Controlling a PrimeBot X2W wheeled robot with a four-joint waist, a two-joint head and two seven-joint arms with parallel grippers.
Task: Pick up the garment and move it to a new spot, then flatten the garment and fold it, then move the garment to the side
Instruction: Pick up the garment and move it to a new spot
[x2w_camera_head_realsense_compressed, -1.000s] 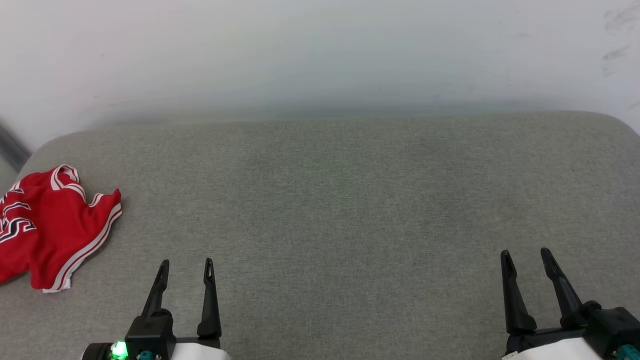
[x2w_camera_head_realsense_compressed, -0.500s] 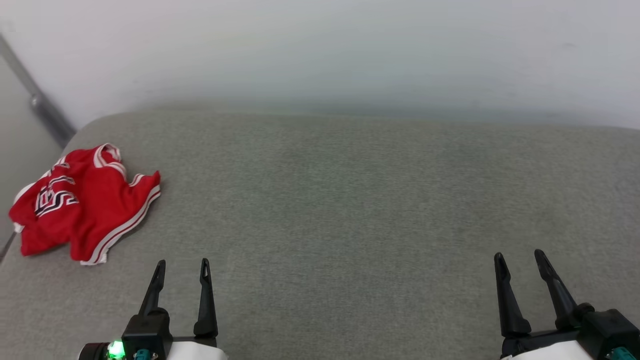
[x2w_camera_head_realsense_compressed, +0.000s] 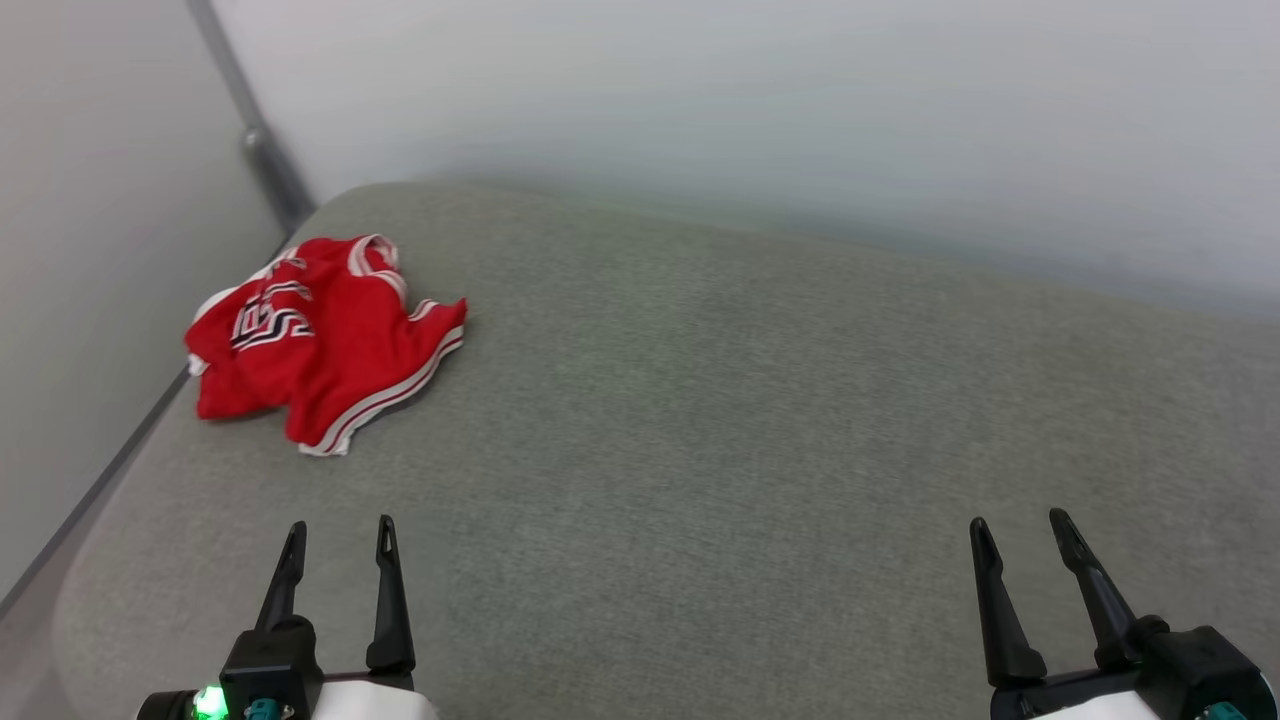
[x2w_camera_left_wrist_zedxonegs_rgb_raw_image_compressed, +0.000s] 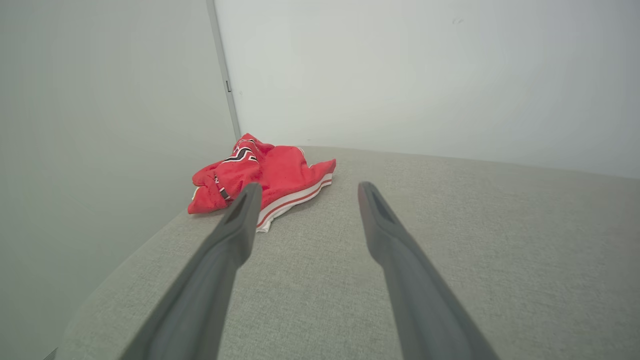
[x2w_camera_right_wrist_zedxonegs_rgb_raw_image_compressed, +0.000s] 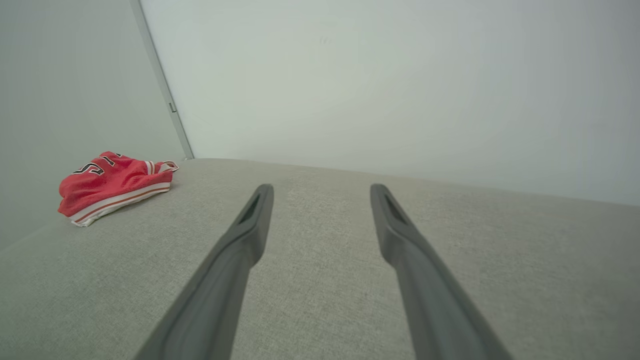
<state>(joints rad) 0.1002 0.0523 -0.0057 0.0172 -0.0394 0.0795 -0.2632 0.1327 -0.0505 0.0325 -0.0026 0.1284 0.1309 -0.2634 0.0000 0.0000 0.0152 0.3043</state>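
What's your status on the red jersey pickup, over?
Both open and empty: left tool, right tool. garment crumpled at far left corner, untouched. Bare grey cushion between left tool and garment.

This looks like a bare, lab-like test booth. Plain white walls (x2w_camera_head_realsense_compressed: 750, 100) meet at a grey corner strip (x2w_camera_head_realsense_compressed: 255, 140), closing in a grey fabric pad (x2w_camera_head_realsense_compressed: 700, 450) with rounded edges.

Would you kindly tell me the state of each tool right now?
Left tool: open, holding nothing.
Right tool: open, holding nothing.
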